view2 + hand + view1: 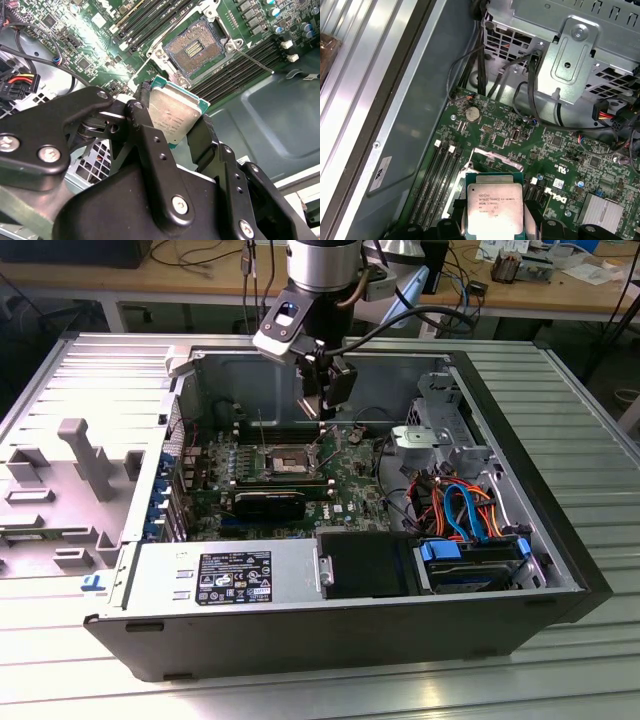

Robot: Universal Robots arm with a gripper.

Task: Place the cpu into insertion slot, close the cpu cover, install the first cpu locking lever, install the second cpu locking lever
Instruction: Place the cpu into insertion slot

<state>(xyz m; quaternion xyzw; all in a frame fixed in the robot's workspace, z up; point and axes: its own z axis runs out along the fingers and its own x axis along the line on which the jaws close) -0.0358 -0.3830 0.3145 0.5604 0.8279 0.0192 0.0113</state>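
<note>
My gripper (pixel 325 410) hangs inside the open computer case, a little above the green board and beside the insertion slot (pixel 291 456). It is shut on the cpu (pixel 175 112), a small square chip with a silver top, which the black fingers (pixel 142 120) pinch by two opposite edges. In the first wrist view the cpu (pixel 495 207) hovers over the board. The insertion slot (pixel 195 49) lies uncovered with its contact field showing. A thin lever (pixel 255 61) sticks out from it. A silver strip (pixel 495 156) past the chip may be the raised cpu cover.
Long black memory slots (pixel 240 62) flank the socket. A black heatsink block (pixel 270 505), the power supply (pixel 230 575), a metal drive cage (pixel 440 430), coloured cables (pixel 460 505) and a drive (pixel 470 565) crowd the case. The case walls (pixel 530 450) close it in.
</note>
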